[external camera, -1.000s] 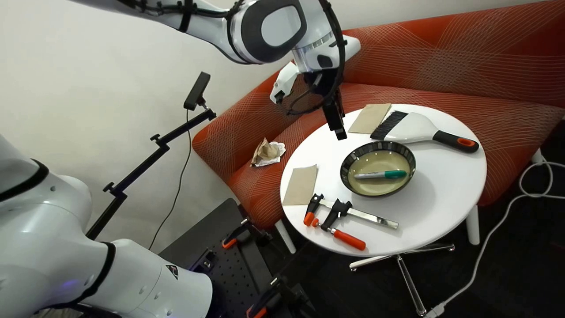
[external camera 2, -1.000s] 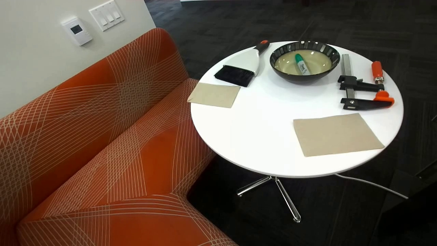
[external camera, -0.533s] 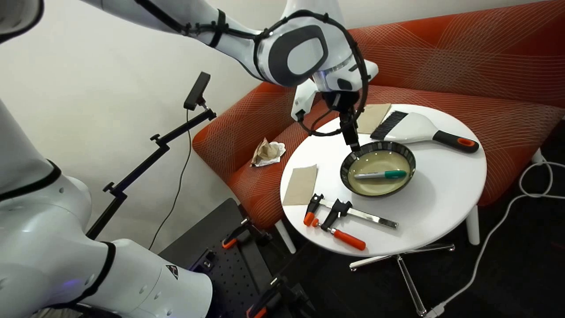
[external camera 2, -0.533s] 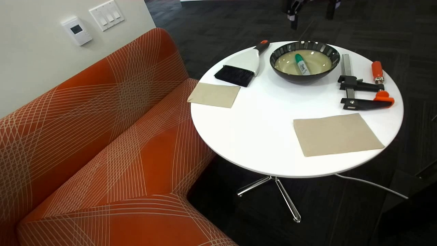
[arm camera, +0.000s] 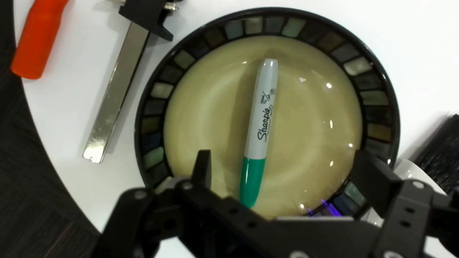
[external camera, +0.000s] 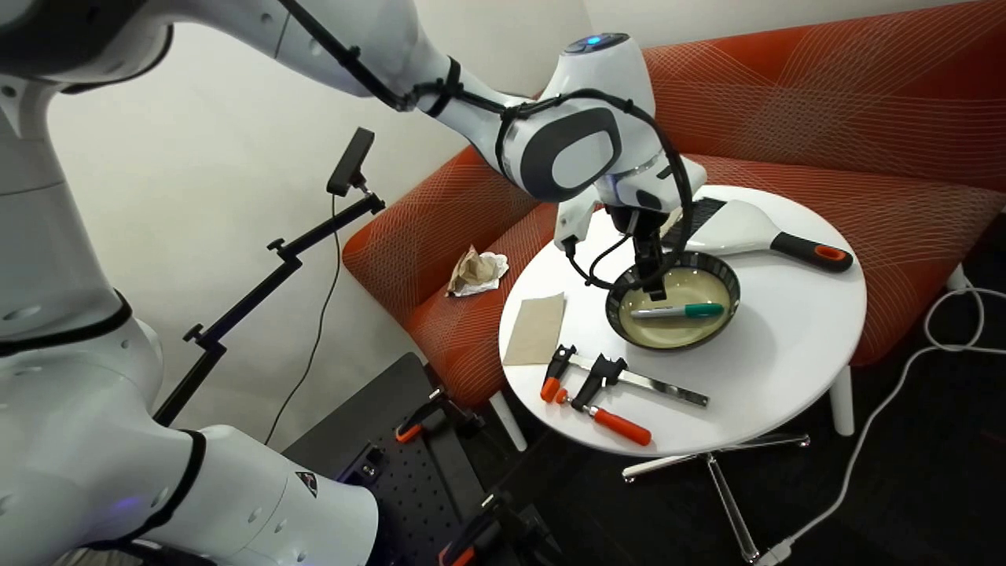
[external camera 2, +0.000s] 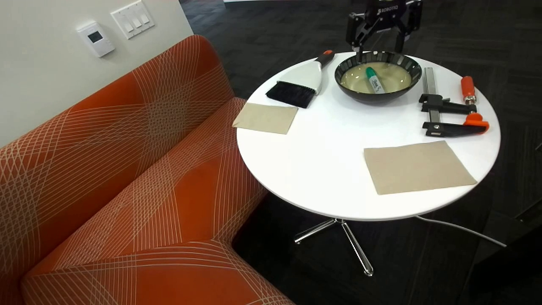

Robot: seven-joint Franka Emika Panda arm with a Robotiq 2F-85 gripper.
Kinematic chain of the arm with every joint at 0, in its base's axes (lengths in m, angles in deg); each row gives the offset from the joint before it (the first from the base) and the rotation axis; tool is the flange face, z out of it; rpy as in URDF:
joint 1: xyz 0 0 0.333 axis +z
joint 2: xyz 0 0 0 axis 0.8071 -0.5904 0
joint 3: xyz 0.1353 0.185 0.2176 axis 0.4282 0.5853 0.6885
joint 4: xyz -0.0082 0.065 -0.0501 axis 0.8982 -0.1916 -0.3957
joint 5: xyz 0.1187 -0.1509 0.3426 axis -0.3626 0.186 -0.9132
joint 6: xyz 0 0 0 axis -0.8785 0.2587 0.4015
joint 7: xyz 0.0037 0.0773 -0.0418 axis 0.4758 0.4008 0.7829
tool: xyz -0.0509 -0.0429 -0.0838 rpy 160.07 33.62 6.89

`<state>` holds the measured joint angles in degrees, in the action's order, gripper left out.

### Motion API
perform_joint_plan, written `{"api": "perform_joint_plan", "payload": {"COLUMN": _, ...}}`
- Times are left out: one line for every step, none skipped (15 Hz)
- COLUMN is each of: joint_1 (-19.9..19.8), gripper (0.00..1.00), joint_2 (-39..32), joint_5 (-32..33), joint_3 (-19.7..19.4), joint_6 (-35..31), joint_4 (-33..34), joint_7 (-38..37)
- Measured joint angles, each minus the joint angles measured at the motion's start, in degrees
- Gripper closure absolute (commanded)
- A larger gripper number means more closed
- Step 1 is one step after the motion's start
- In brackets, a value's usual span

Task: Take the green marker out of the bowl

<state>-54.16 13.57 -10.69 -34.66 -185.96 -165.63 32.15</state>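
A red sofa (external camera: 786, 102) stands behind the gripper (arm camera: 283, 159) in an exterior view. The round white table (external camera 2: 322, 178) spreads out below the jaws, which stand wide apart. The bowl (arm camera: 200, 107) sits under the jaws; whether they reach below its rim I cannot tell. To one side of the jaws lies a brush (external camera 2: 302, 77), to the opposite side a clamp (external camera 2: 432, 101). The green marker (arm camera: 261, 122) lies in the bowl beneath the jaws, its cap seen between them in the wrist view.
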Motion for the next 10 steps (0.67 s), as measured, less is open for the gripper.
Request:
{"api": "perform_joint_plan", "payload": {"joint_1": 0.1, "gripper": 0.0, "joint_2": -0.9, "joint_5": -0.1, "joint_3": -0.3, "joint_6": -0.1, "joint_4": 0.5, "joint_7": 0.0}}
{"api": "perform_joint_plan", "payload": {"joint_1": 0.2, "gripper": 0.0, "joint_2": -1.7, "joint_5": -0.3, "joint_3": -0.6, "joint_6": -0.1, "joint_4": 0.9, "joint_7": 0.0}}
{"api": "perform_joint_plan", "payload": {"joint_1": 0.2, "gripper": 0.0, "joint_2": -2.5, "joint_5": -0.4, "joint_3": -0.9, "joint_6": -0.1, "joint_4": 1.4, "joint_7": 0.0}}
{"api": "perform_joint_plan", "payload": {"joint_1": 0.3, "gripper": 0.0, "joint_2": -3.2, "joint_5": -0.5, "joint_3": -1.1, "joint_6": -0.1, "joint_4": 1.8, "joint_7": 0.0}}
{"api": "perform_joint_plan", "payload": {"joint_1": 0.3, "gripper": 0.0, "joint_2": -4.0, "joint_5": -0.6, "joint_3": -1.3, "joint_6": -0.2, "joint_4": 2.2, "joint_7": 0.0}}
{"api": "perform_joint_plan", "payload": {"joint_1": 0.3, "gripper": 0.0, "joint_2": -4.7, "joint_5": -0.6, "joint_3": -1.5, "joint_6": -0.5, "joint_4": 2.6, "joint_7": 0.0}}
{"api": "perform_joint_plan", "payload": {"joint_1": 0.3, "gripper": 0.0, "joint_2": -5.3, "joint_5": -0.7, "joint_3": -1.5, "joint_6": -0.7, "joint_4": 3.0, "joint_7": 0.0}}
{"api": "perform_joint_plan", "payload": {"joint_1": 0.3, "gripper": 0.0, "joint_2": -6.0, "joint_5": -0.9, "joint_3": -1.6, "joint_6": -1.2, "joint_4": 3.3, "joint_7": 0.0}}
{"api": "perform_joint_plan", "payload": {"joint_1": 0.4, "gripper": 0.0, "joint_2": -6.7, "joint_5": -1.0, "joint_3": -1.7, "joint_6": -1.7, "joint_4": 3.6, "joint_7": 0.0}}
{"api": "perform_joint_plan", "payload": {"joint_1": 0.4, "gripper": 0.0, "joint_2": -7.3, "joint_5": -1.2, "joint_3": -1.7, "joint_6": -2.2, "joint_4": 3.9, "joint_7": 0.0}}
